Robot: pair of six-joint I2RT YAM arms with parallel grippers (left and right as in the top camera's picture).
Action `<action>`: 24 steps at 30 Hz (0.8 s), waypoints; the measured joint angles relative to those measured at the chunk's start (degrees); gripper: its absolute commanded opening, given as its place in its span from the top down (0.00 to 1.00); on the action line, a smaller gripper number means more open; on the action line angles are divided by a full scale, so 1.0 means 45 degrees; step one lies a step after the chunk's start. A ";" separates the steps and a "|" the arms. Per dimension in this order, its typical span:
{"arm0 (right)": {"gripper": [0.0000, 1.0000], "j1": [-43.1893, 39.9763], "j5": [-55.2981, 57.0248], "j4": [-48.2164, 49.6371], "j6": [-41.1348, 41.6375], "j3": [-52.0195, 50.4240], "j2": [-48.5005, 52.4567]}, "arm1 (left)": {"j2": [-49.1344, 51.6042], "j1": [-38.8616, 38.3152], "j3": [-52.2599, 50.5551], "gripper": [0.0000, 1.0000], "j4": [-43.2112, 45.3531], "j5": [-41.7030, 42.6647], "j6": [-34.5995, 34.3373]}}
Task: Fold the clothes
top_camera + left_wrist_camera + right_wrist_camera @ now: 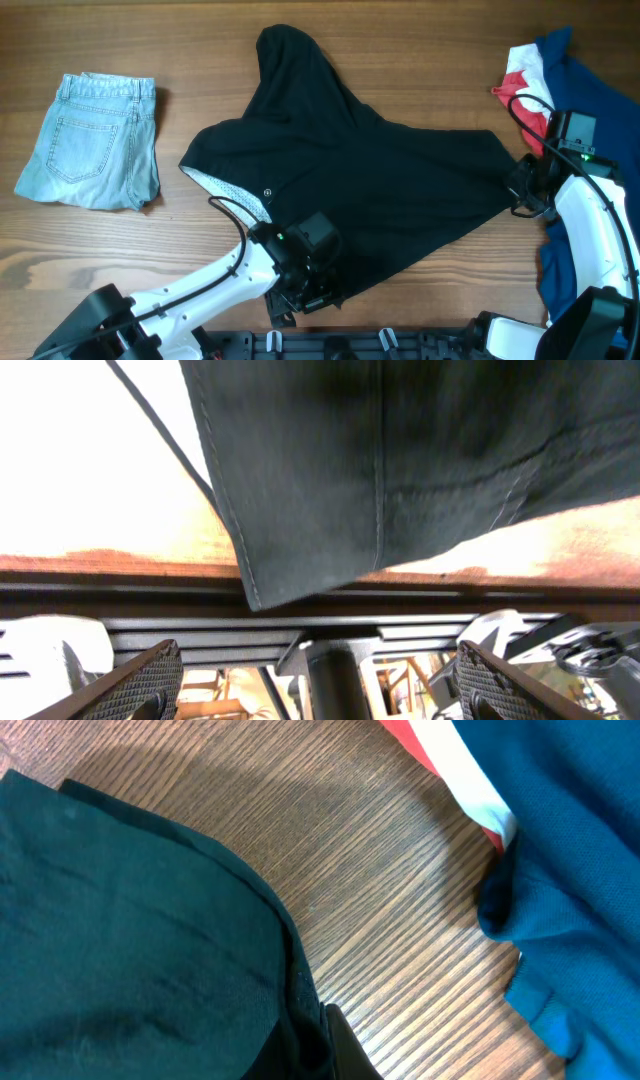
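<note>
The black garment (370,190) lies spread across the middle of the table, with white dotted lining showing at its left edge and a tiny white logo nearby. My left gripper (305,292) is at the garment's near hem. In the left wrist view its jaws (320,665) are wide open and empty, with the garment's corner (300,510) just beyond them at the table's front edge. My right gripper (520,190) is at the garment's right edge. In the right wrist view it (322,1045) is closed on bunched black fabric (130,940); both fingers show.
Light-blue denim shorts (90,140) lie folded at the far left. A pile of navy, red and white garments (575,110) lies at the right edge, close to my right arm, and shows in the right wrist view (570,870). The table's front rail (320,620) is under my left gripper.
</note>
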 measured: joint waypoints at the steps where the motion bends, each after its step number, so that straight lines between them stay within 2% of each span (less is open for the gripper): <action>1: 0.96 0.0000 0.0000 0.0000 0.0000 0.0000 0.0000 | 0.0000 -0.0131 0.0000 0.20 0.0005 0.0000 -0.0136; 2: 0.96 0.0000 0.0000 0.0000 0.0000 0.0000 0.0000 | 0.0000 -0.0316 0.0000 0.24 0.0010 -0.0083 -0.0510; 7: 0.96 0.0000 -0.0029 -0.0005 -0.0044 0.0005 0.0000 | 0.0000 -0.1511 -0.0005 0.33 0.0918 -0.1171 -0.2628; 11: 0.96 0.0000 -0.0228 -0.0005 -0.0151 0.0000 0.0000 | 0.0000 -0.2361 -0.0005 0.32 0.1093 -0.2540 -0.4289; 15: 0.95 0.0000 -0.0253 -0.0005 -0.0155 0.0000 0.0000 | 0.0000 -0.2686 -0.0015 0.21 0.1141 -0.3653 -0.5571; 19: 0.95 0.0000 -0.0335 -0.0015 -0.0199 0.0000 0.0000 | 0.0146 -0.2725 -0.0340 0.16 0.2239 -0.4303 -0.6810; 24: 0.95 0.0000 -0.0345 -0.0015 -0.0238 0.0000 0.0000 | 0.0253 -0.2764 -0.0481 0.25 0.2943 -0.4488 -0.7888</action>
